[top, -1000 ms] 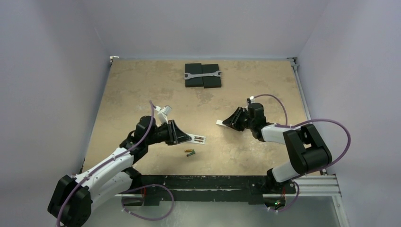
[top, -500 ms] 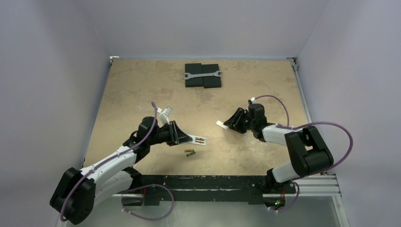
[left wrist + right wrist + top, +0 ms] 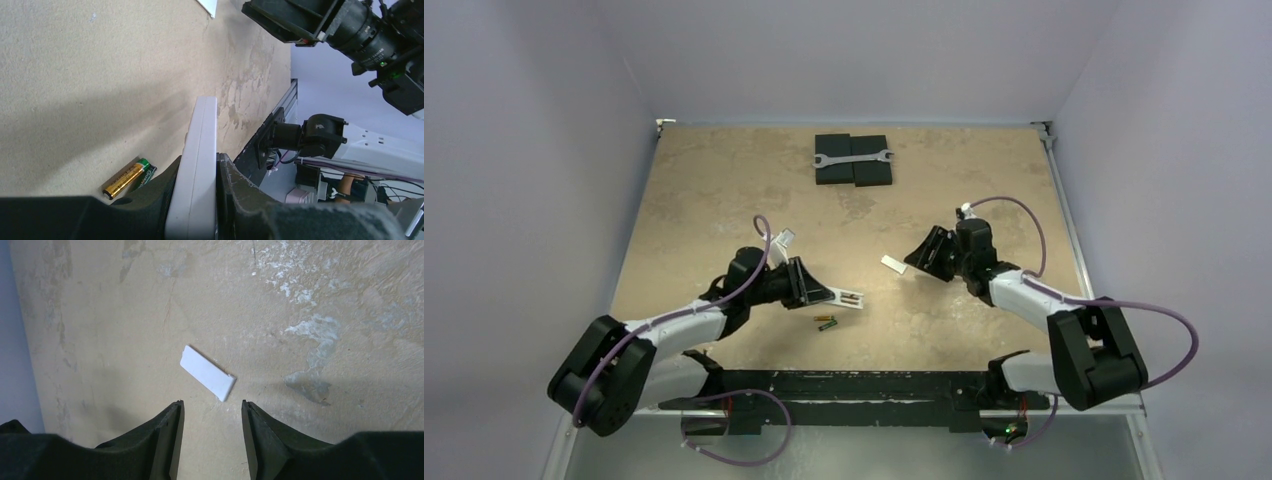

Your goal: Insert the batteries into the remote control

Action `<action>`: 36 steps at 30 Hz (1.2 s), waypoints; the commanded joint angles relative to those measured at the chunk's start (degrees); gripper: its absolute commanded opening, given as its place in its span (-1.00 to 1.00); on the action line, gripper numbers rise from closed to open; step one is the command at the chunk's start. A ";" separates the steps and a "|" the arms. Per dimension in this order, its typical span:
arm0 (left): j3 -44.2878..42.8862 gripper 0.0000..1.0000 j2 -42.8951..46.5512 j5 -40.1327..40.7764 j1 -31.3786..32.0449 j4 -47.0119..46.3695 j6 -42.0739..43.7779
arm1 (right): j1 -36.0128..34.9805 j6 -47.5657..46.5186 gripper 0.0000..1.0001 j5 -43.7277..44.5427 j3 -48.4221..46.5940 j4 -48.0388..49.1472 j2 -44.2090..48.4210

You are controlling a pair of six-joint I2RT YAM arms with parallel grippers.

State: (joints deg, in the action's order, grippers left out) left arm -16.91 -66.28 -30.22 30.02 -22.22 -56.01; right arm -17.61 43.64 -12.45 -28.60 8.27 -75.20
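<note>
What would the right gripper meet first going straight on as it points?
Probably the white cover, flat on the table just ahead of the open right gripper; depth is unclear.

**Left jaws hold remote, batteries loose on worktop**

Left arm (image 3: 674,325) reaches in low from bottom left. The left jaws clamp the white remote control (image 3: 846,297), which sticks out to the right. Can't tell if it touches the tan worktop (image 3: 724,190).

Two batteries (image 3: 827,322), one gold and one dark green, lie side by side on the worktop. They sit just nearer the arm bases than the remote control, apart from it.

Right arm (image 3: 1024,290) comes in from bottom right. The right jaws point left at a small white cover piece (image 3: 892,263) lying flat just beside their tips. Their gap is too small to read.

At the far edge, a silver wrench (image 3: 852,158) lies across two black blocks (image 3: 869,176).
</note>
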 commanded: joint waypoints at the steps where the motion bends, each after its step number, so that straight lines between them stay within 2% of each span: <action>1: -0.25 -1.00 -3.71 -0.14 -0.05 -7.70 -0.73 | 0.19 -2.38 0.06 1.17 0.22 -2.54 2.91; 6: -0.87 -1.00 -7.11 0.34 -0.05 -9.26 -0.89 | 0.12 -3.30 0.06 1.20 0.74 -4.98 7.46; 9: -1.37 -0.88 -9.01 0.72 -0.05 -9.80 -0.75 | 0.19 -3.82 0.08 2.61 0.83 -6.88 10.12; 15: -2.00 -0.47 -12.71 0.61 -0.05 -10.66 -0.62 | 0.12 -4.44 0.08 2.62 1.71 -8.03 12.38; 19: -2.81 -0.35 -13.76 0.71 -0.04 -9.57 0.02 | 0.12 -4.72 0.08 -0.60 3.01 -6.03 12.65; 26: -5.38 -0.14 -12.67 2.61 -0.03 -1.48 3.22 | -0.42 -6.11 0.08 -5.51 4.04 -4.03 11.97; 31: -7.96 0.08 -11.45 5.39 -0.05 6.95 6.41 | -1.55 -5.64 0.09 -6.31 4.51 -3.16 12.05; 32: -8.43 0.18 -11.42 5.62 -0.05 8.21 7.07 | -1.88 -5.47 0.09 -6.35 4.52 -2.96 12.09; 36: -9.67 0.23 -11.06 6.55 -0.06 12.00 8.37 | -3.33 -4.83 0.09 -6.16 4.45 -2.50 12.21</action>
State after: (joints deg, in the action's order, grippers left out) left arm -23.97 -79.02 -25.61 30.02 -15.20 -51.13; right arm -19.59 38.98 -17.50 -24.25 3.01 -63.61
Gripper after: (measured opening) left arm 0.609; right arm 0.541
